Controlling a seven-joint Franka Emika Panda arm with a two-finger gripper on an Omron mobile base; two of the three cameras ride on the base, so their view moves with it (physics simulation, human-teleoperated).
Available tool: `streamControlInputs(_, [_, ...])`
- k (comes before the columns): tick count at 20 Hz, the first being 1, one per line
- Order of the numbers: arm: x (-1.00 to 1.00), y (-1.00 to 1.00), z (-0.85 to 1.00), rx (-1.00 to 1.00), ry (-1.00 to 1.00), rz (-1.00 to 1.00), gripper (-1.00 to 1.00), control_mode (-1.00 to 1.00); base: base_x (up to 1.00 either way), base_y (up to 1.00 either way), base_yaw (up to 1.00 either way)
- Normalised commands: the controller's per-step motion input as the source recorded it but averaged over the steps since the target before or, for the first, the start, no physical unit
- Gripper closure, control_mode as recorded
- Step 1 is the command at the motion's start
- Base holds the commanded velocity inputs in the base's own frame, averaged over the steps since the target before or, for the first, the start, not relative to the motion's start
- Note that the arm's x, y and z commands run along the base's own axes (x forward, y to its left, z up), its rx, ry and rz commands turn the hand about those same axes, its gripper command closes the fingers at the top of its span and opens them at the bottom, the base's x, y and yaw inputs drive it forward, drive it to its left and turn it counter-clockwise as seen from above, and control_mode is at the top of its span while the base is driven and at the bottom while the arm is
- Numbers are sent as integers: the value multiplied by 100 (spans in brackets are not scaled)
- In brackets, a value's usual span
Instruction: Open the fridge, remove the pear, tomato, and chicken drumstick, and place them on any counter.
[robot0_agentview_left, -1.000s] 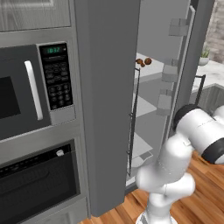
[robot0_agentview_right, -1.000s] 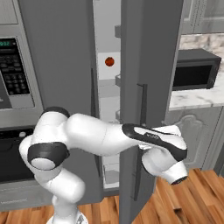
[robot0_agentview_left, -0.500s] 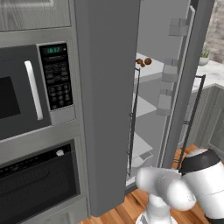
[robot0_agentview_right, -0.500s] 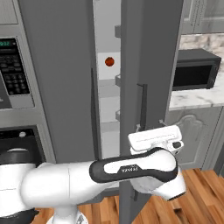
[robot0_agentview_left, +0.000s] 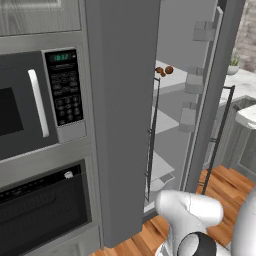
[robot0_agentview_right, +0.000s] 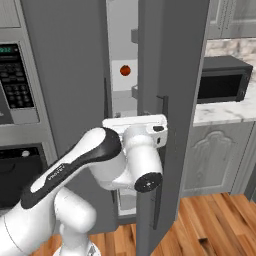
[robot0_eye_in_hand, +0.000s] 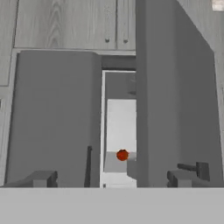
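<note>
fridge (robot0_agentview_right: 170, 75) right door ajar | tomato (robot0_eye_in_hand: 122, 155) on inner shelf | fingers (robot0_eye_in_hand: 111, 178) spread apart, holding nothing

Fridge (robot0_agentview_right: 170, 75) doors are showing a matt dark grey finish, smooth, like painted metal; its inner shelves are looking like smooth white plastic. Tomato (robot0_agentview_right: 125, 71) is appearing glossy red (a small highlight is showing on its skin). Counter (robot0_agentview_right: 225, 112) is reading as polished veined marble over matt grey panelled cabinets (robot0_agentview_right: 212, 152). Floor (robot0_agentview_right: 215, 220) is showing satin wood planks. Microwave (robot0_agentview_left: 30, 105) front is looking like brushed metal around a black glass panel.
</note>
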Motion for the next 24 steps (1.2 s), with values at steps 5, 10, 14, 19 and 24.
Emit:
streamControlInputs(5, [19, 100, 41, 0, 27, -1, -100, -100, 0, 0, 0])
streamControlInputs(10, [44, 72, 31, 0, 36, -7, -100, -100, 0, 0, 0])
streamControlInputs(14, [77, 16, 24, 0, 43, -6, -100, -100, 0, 0, 0])
streamControlInputs(19, [90, -2, 5, 0, 36, -8, -100, -100, 0, 0, 0])
streamControlInputs(24, [65, -4, -14, -4, 23, -14, -100, -100, 0, 0, 0])
